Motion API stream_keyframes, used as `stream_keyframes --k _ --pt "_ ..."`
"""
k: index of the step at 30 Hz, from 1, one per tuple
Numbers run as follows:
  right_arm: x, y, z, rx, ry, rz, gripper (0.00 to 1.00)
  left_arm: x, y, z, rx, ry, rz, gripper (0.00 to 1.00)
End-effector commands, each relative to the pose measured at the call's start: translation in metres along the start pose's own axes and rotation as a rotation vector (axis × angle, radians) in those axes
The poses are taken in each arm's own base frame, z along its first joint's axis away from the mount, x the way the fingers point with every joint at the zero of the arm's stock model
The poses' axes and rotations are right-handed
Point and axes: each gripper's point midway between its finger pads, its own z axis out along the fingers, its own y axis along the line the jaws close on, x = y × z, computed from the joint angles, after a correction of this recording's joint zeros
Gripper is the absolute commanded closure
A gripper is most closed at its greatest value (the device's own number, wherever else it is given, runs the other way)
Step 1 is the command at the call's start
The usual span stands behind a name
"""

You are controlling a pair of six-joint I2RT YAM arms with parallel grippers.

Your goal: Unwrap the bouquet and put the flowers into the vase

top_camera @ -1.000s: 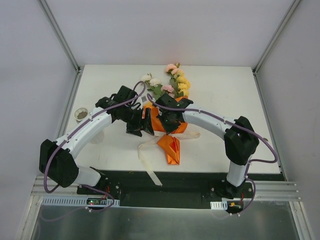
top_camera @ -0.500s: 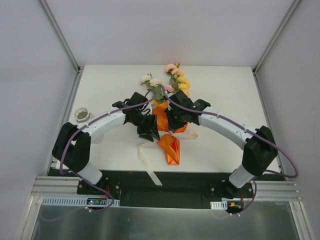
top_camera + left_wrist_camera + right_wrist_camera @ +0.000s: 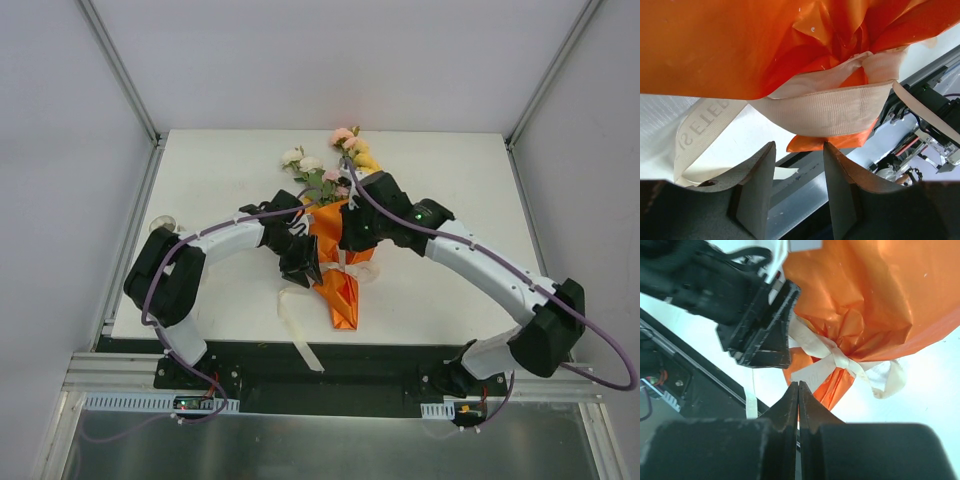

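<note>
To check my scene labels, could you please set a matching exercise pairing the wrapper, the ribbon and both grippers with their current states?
Column one:
1. shiny orange paper cone
2. cream woven ribbon
3. left gripper
4. right gripper

Column two:
a. fingers pressed together
b. tied around the cone's pinched waist
c. fingers apart, close to the ribbon
d. holding the pink, cream and yellow artificial flowers

Pairs: 1-d, 2-b, 3-c, 4-a.
</note>
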Motion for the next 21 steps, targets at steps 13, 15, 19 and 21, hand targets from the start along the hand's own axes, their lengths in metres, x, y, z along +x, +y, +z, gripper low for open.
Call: stream_keyframes --k 13,15,19,21 --pt "-0.111 0.043 -0.152 -0.155 -0.483 -0.027 0.99 -0.003 0.011 0.011 -0.039 0.004 -0.004 0.58" --pt "-0.119 0.042 -0.17 -0.142 -0.537 -0.037 0.99 -0.003 0.013 0.011 -0.047 0.002 -0.002 0.58" --pt "-0.126 0.037 -0.209 -0.115 -0.646 -0.042 0.99 -0.003 0.015 0.012 -0.053 0.002 0.005 0.58" --pt "-0.128 0.029 -0.219 -0.07 -0.687 -0.034 0.99 -0.003 0.018 0.013 -0.061 0.003 0.011 0.58"
